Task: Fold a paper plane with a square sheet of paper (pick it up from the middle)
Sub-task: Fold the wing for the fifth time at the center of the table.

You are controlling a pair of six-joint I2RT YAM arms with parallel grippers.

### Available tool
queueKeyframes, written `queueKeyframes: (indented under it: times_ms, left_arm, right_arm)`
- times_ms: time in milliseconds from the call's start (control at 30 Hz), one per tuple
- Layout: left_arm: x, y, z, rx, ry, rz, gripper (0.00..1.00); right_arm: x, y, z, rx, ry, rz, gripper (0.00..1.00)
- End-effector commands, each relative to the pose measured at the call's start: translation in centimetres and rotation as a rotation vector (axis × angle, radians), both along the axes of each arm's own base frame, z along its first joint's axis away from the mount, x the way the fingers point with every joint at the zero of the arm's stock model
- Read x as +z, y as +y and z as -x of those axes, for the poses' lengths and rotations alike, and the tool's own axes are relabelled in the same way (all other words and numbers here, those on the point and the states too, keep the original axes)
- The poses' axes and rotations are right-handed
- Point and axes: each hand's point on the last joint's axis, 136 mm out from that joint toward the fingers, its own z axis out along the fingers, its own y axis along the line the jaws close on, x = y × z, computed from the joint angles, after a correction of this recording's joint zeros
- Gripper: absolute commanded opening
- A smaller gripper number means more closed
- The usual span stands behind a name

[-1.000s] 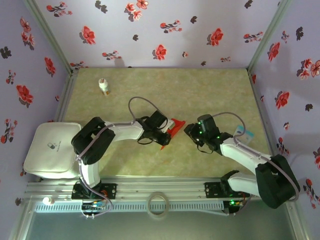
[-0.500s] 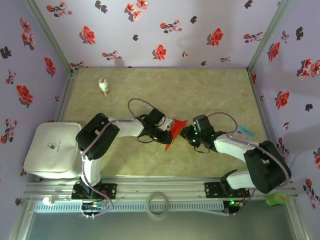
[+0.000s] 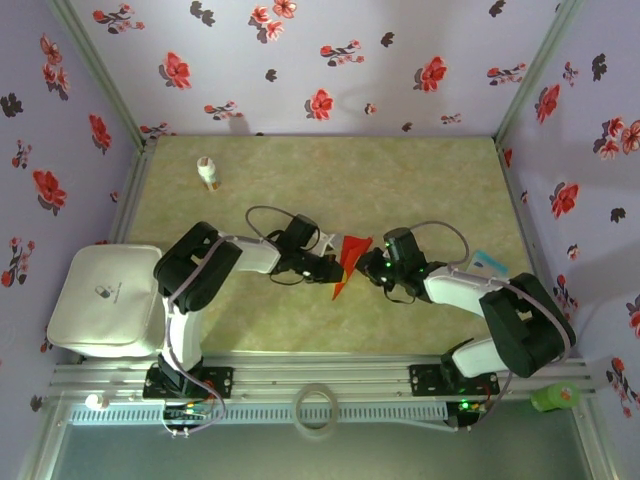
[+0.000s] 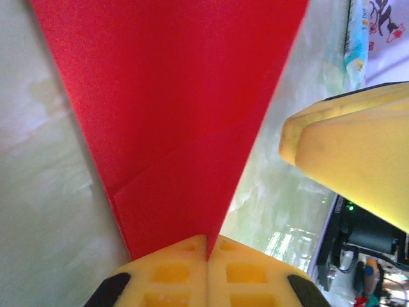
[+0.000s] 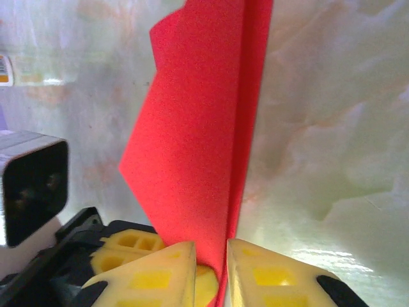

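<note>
The red paper (image 3: 349, 256) is pinched by the closed left end effector (image 3: 331, 268) and straddled by the narrow-set jaws of the right end effector (image 3: 365, 262), whose grip cannot be told.

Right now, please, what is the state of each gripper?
Left gripper: shut on the folded red paper.
Right gripper: narrowly open, jaws either side of the same paper.

Red paper plane (image 4: 185, 115), tip hidden between left fingers (image 4: 163, 278), wide end cut off at the top edge
</note>
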Motion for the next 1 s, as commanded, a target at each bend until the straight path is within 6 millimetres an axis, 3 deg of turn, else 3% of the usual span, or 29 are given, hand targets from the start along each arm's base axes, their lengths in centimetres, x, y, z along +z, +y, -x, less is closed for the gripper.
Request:
queueKeyframes:
  times_ms: [0,267,467,967]
  left_arm:
    - [-0.1,-0.3,0.2,0.01,0.057,0.057,0.0]
    - [-0.8,0.1,0.3,0.029,0.077,0.055,0.0]
    - [-0.6,0.4,0.3,0.056,0.083,0.079,0.0]
    - [-1.8,1.5,0.6,0.123,0.172,0.074,0.0]
  right_arm:
    - [1.2,1.2,-0.8,0.04,-0.051,-0.04,0.19]
    - [1.2,1.6,-1.4,0.063,-0.07,-0.047,0.12]
    - [1.0,1.3,-2.1,0.048,-0.076,-0.057,0.1]
    - [1.6,2.6,-2.9,0.127,-0.101,-0.09,0.09]
